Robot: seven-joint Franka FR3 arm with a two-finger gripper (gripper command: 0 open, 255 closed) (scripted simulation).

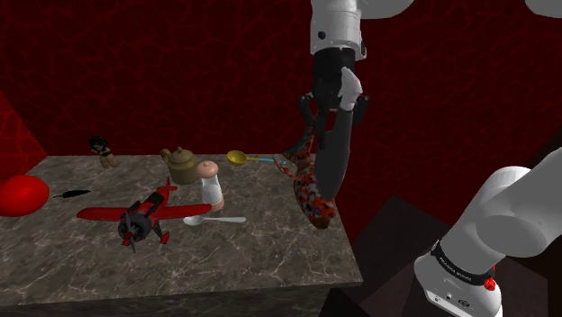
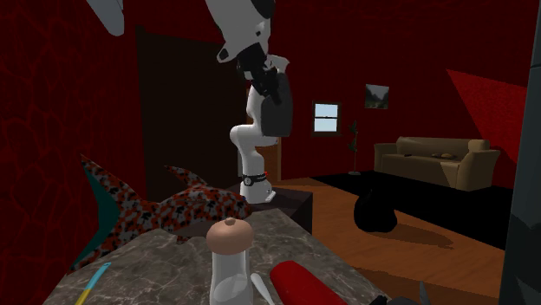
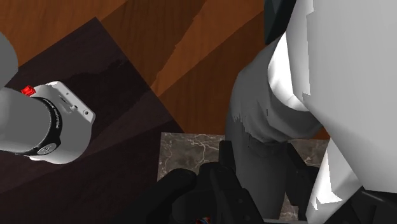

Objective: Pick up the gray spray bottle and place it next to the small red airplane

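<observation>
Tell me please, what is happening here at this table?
The white arm's black pincer holds the gray spray bottle in the air, near the edge of the marbled table closest to the stand. The bottle hangs close to a red-patterned toy shark. The small red airplane lies on the table, further toward the shoulder view's left, so the bottle is not yet placed beside it.

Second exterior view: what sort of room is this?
Probably a house's living room: a tan upholstered sofa stands against the dark red wall, with a small bright window and a framed picture nearby, over a brown wood-plank floor.
</observation>
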